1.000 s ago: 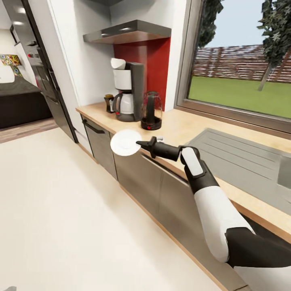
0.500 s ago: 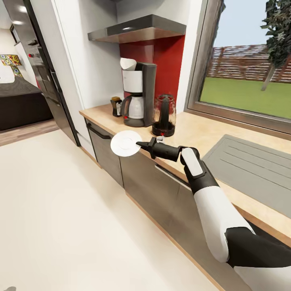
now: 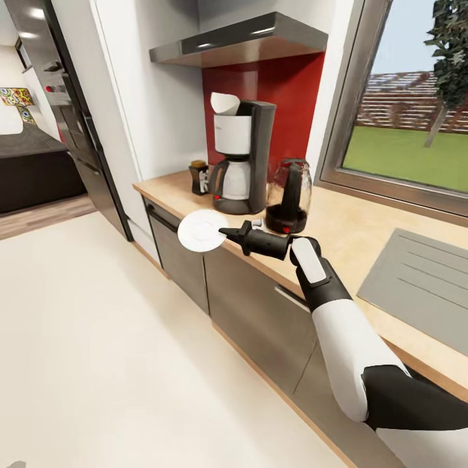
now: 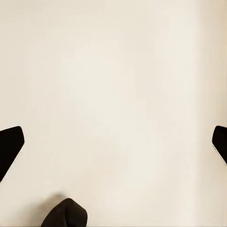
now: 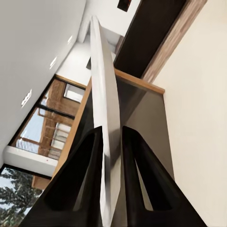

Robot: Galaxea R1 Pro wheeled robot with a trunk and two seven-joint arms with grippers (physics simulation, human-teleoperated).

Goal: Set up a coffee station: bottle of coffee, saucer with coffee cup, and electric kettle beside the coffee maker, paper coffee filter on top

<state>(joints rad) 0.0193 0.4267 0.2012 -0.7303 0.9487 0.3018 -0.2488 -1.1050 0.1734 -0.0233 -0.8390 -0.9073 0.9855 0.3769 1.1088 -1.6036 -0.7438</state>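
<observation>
My right gripper point(image 3: 225, 231) is shut on the rim of the white saucer point(image 3: 202, 232), holding it in the air just in front of the kitchen countertop point(image 3: 354, 227). In the right wrist view the saucer point(image 5: 105, 94) runs edge-on between the two fingers point(image 5: 80, 175). On the counter stands the coffee maker point(image 3: 242, 159) with the paper coffee filter point(image 3: 225, 103) on top. The bottle of coffee point(image 3: 199, 177) is at its left and the electric kettle point(image 3: 289, 195) at its right. My left gripper point(image 4: 113, 146) is open over bare floor. The coffee cup is out of view.
Grey cabinet fronts point(image 3: 247, 305) run below the counter. A grey drainboard point(image 3: 419, 279) lies at the right, under a window point(image 3: 416, 123). A dark shelf point(image 3: 240, 42) hangs above the machine. A tall dark unit point(image 3: 78, 123) stands at the left, beside cream floor point(image 3: 97, 351).
The camera has moved, so the coffee maker, bottle and kettle have shifted right and look larger. My right arm keeps the same pose, still holding the saucer.
</observation>
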